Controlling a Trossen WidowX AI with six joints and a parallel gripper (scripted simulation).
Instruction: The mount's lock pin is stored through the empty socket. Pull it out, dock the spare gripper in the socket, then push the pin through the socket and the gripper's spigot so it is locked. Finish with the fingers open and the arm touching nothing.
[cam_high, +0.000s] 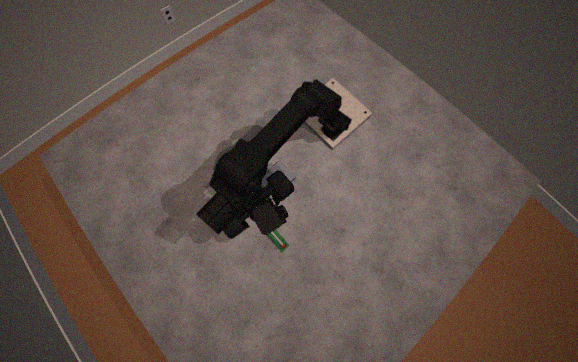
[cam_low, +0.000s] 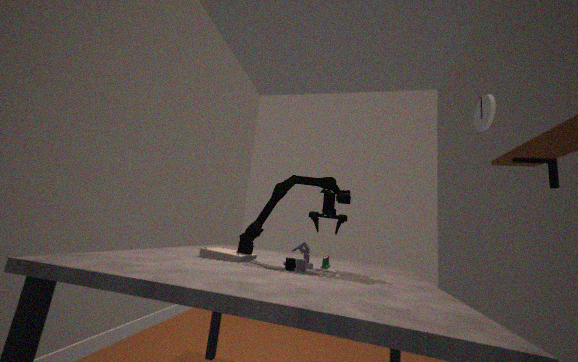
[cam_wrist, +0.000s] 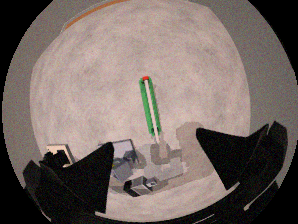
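End effector (cam_low: 327, 224) hangs above the counter (cam_low: 150, 280), fingers spread wide, nothing between them, touching nothing. Landmark is the grey mount (cam_low: 302, 256): the spare gripper (cam_low: 290, 263) sits beside it, to its left in the top view, dark body low on the counter; whether it's seated in the socket I can't tell. The green lock pin (cam_wrist: 150, 106) with its red tip lies flat on the counter just past the mount on the side away from the base plate (cam_high: 353, 102), one end touching or very near the mount. In the wrist view both dark fingertips frame the mount from above.
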